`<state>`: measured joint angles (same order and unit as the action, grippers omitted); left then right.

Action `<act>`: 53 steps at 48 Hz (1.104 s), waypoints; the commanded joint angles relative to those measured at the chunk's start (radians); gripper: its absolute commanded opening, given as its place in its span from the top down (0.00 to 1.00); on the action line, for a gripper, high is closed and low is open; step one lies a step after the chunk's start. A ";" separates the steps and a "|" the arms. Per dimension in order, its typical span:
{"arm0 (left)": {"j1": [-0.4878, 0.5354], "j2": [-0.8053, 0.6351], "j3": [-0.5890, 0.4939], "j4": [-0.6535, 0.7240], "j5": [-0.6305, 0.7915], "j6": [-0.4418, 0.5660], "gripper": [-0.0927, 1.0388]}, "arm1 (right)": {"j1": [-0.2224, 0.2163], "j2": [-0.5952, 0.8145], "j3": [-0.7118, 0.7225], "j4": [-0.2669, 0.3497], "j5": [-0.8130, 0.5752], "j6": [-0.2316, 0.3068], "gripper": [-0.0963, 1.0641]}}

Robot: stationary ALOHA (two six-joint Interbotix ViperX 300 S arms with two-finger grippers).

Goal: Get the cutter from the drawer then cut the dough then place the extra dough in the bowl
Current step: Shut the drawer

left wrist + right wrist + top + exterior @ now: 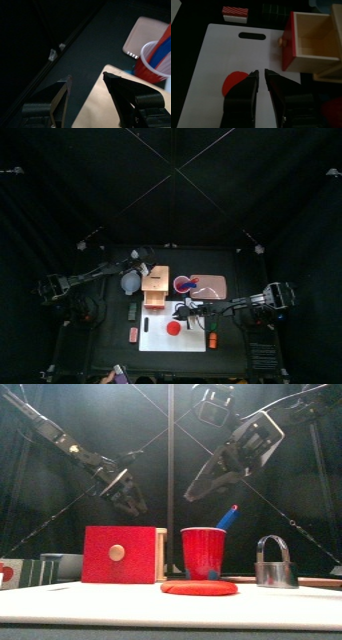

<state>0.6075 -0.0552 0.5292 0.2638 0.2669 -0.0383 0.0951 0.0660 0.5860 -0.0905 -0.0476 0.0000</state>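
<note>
Metal cutter stands right of the red dough — out of the drawer. Right gripper, jaws almost pressed together on nothing, hovers over the dough; spread them, take the wire handle squarely — left gripper hangs spread.

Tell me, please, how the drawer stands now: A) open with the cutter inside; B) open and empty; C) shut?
B: the right wrist view shows the drawer pulled out with a bare inside, while the cutter stands outside, right of the cup in the front view.
</note>
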 commanded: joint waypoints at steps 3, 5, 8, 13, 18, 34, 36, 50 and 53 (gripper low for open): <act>0.011 0.060 -0.109 0.029 0.074 0.077 0.41 | 0.011 0.071 -0.120 -0.026 -0.008 0.006 0.68; 0.017 0.084 -0.129 0.009 0.101 0.124 0.44 | 0.011 0.109 -0.155 -0.035 -0.008 0.009 0.68; 0.021 0.117 -0.160 -0.048 0.170 0.195 0.44 | 0.008 0.161 -0.206 -0.040 -0.008 0.015 0.68; 0.023 0.160 -0.186 -0.229 0.250 0.397 0.44 | 0.005 0.247 -0.301 -0.041 0.009 0.015 0.68; 0.035 0.175 -0.184 -0.423 0.256 0.568 0.44 | -0.002 0.299 -0.362 -0.043 0.046 0.000 0.68; 0.048 0.213 -0.179 -0.509 0.245 0.649 0.44 | -0.161 0.348 -0.422 -0.169 0.078 0.006 0.68; 0.048 0.213 -0.179 -0.505 0.241 0.649 0.44 | -0.181 0.348 -0.430 -0.184 0.080 0.006 0.68; 0.058 0.215 -0.186 -0.428 0.164 0.649 0.44 | -0.272 0.439 -0.595 -0.302 0.083 0.003 0.68; 0.063 0.215 -0.186 -0.422 0.141 0.652 0.44 | -0.284 0.457 -0.624 -0.311 0.098 0.002 0.68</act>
<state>0.6657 0.1718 0.3682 -0.1641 0.4280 0.6136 -0.1580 0.5400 0.0061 -0.3942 0.0445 0.0031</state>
